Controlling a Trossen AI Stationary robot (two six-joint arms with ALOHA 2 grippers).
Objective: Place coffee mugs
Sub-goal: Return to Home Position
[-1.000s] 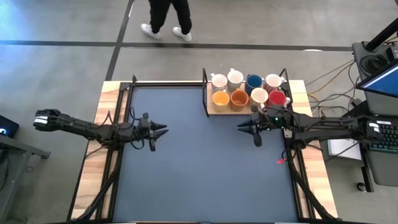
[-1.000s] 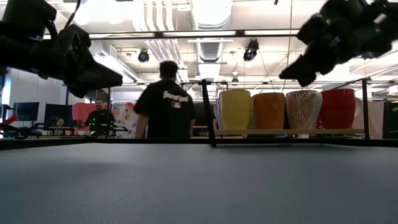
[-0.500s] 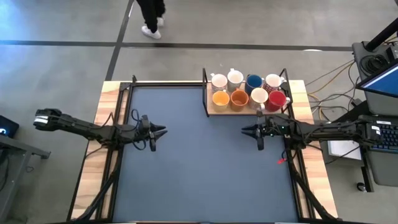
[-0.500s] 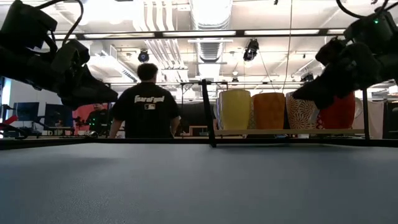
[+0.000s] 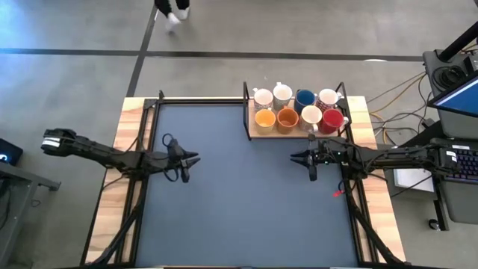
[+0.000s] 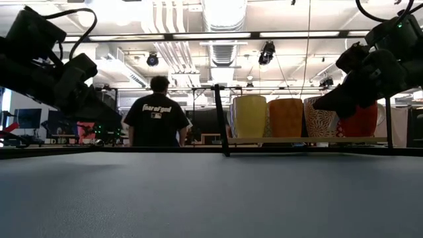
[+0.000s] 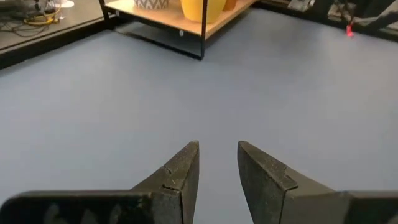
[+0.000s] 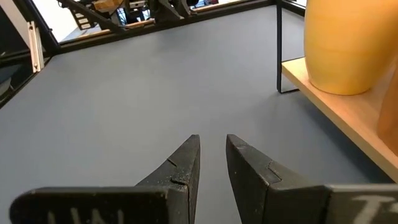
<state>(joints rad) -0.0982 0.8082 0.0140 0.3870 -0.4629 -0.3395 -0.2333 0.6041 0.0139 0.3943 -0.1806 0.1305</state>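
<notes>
right pincer (image 5: 293, 157) dropped off mugs, slightly parted | eight glossy mugs (image 5: 296, 109) on shelf

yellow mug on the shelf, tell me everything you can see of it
The yellow mug is a small round, glossy, ceramic-looking mug, yellow-orange outside. It stands upright with its mouth up on the wooden shelf at the table's far right, leftmost in the near row of four, close beside the orange-brown mug; whether they touch cannot be told. A white mug stands behind it. No handle shows clearly. Neither hand touches it.
</notes>
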